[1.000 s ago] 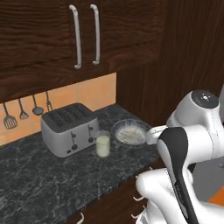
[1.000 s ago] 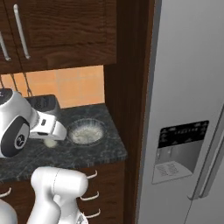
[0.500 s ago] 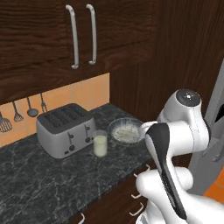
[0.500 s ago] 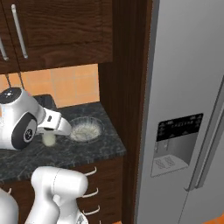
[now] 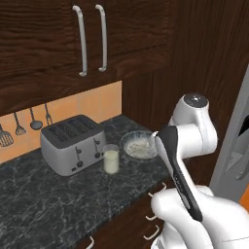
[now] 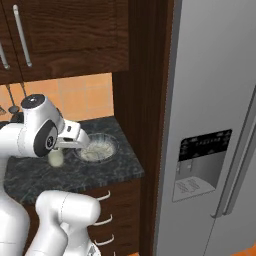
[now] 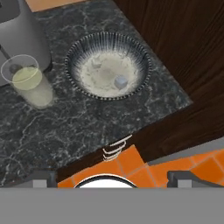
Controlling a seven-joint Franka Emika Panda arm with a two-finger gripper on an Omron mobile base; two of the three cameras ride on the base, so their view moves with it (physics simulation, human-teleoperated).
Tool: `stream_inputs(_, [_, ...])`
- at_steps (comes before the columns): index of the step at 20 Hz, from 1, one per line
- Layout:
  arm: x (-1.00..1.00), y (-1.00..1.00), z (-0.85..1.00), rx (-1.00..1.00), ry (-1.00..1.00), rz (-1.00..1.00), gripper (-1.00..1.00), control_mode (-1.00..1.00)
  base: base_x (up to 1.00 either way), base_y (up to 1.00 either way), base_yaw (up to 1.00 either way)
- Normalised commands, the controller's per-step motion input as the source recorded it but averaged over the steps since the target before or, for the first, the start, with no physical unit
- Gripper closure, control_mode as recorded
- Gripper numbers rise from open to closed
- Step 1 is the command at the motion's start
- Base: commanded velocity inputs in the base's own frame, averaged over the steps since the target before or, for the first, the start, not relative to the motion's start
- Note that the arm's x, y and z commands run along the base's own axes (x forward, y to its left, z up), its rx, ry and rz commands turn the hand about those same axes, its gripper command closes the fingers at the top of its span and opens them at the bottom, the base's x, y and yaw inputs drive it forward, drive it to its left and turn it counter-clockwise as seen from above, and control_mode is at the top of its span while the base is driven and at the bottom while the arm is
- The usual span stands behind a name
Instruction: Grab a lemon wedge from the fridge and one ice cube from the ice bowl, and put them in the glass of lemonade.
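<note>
The ice bowl (image 7: 107,65), round and grey with ribbed walls, sits on the dark stone counter with an ice cube (image 7: 120,82) lying in its whitish contents. Left of it stands the glass of lemonade (image 7: 30,85), also seen beside the toaster (image 5: 111,159). My gripper (image 7: 113,178) is open and holds nothing; it hovers off the counter's front edge, well short of the bowl (image 5: 138,145). The grey fridge (image 6: 215,100) stands at the right with its doors shut and a black dispenser panel (image 6: 202,157). The lemon wedge is hidden.
A silver four-slot toaster (image 5: 73,143) stands behind the glass. Dark wood cabinets (image 5: 87,39) hang above the counter, and a tall wood panel (image 6: 145,100) separates counter and fridge. Drawer handles (image 7: 116,148) sit below the counter edge, over orange floor tiles.
The whole scene has slid left in both base views, so the camera has moved toward the fridge. The arm's upper body has moved forward. The gripper stays open.
</note>
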Motion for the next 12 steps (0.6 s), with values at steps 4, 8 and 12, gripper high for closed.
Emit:
stream_inputs(4, [0.27, 0.08, -0.26, -0.06, 0.17, 0.12, -1.0, -1.0, 0.0, 0.0, 0.0])
stream_inputs(8, [0.08, 0.0, -0.3, -0.15, 0.1, 0.16, -1.0, -1.0, 0.0, 0.0, 0.0])
stream_inputs(12, [0.17, 0.0, -0.42, -0.09, 0.0, 0.03, -1.0, -1.0, 0.0, 0.0, 0.0])
